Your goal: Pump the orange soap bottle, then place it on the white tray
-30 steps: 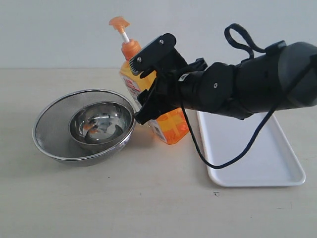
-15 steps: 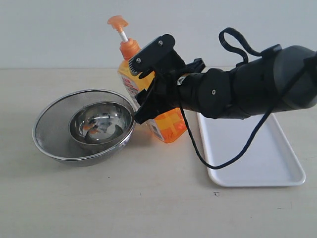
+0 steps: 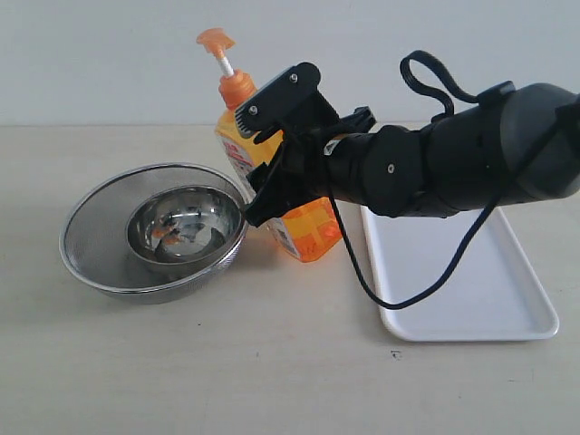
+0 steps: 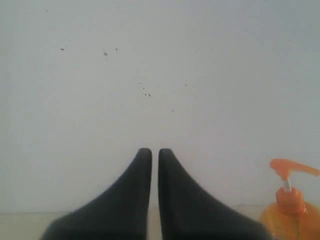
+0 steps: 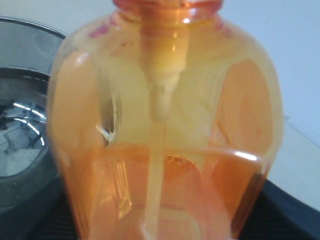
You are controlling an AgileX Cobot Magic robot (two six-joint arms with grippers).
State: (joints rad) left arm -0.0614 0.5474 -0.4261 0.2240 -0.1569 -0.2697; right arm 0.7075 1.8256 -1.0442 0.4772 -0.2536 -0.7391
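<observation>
1. The table is carrying everything. My right arm is reaching across it from the right, passing above the far part of the white tray.
2. The white tray is lying flat on the right side with nothing on it. The mesh strainer, with the steel bowl inside it, is sitting on the left.
3. The orange soap bottle is standing between strainer and tray, just beside the strainer rim. It is leaning, top toward the strainer. I cannot tell whether its base is touching the table.
4. My right claw is pinching the bottle body, one jaw above and one below. In the right wrist view the bottle is filling the frame.
5. My left claw is hanging clear of the work, fingers pressed nearly together on nothing, with only a thin slit between them.
6. The pump head is standing fully raised on its white stem. Nothing is pressing it.

Step in hand, as I am judging it: the bottle is gripped and ready either for pumping or for transfer. The pictures are not settling which.

Next move: if pumping is outstanding, the left claw needs to be coming down squarely on the pump head. Otherwise the right claw needs to be righting the bottle, carrying it toward the tray, and setting it inside the rim before spreading.
</observation>
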